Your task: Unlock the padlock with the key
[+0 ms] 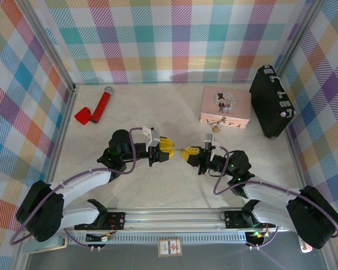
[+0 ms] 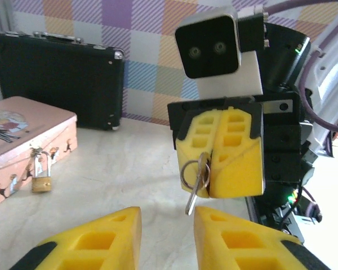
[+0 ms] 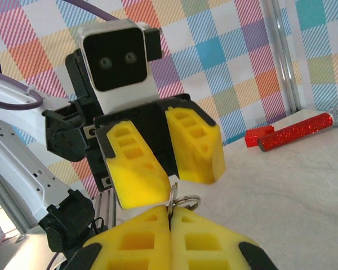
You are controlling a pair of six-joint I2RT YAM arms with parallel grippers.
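Note:
The key (image 2: pixel 195 188), a thin grey sliver on a silver ring (image 3: pixel 185 201), is pinched in my right gripper (image 1: pixel 186 153), which is shut on it with the blade sticking out toward the left arm. My left gripper (image 1: pixel 170 147) faces it at mid-table, open, its yellow fingers (image 2: pixel 110 233) on either side of the blade tip and just short of it. The small brass padlock (image 2: pixel 41 173) hangs shut on the front latch of the pink tin (image 1: pixel 225 106), to the right behind my right gripper, with neither gripper near it.
A black case (image 1: pixel 272 101) stands on edge to the right of the pink tin, by the right wall. A red toy microphone (image 1: pixel 96 108) lies at the back left. Checked walls enclose the table on three sides.

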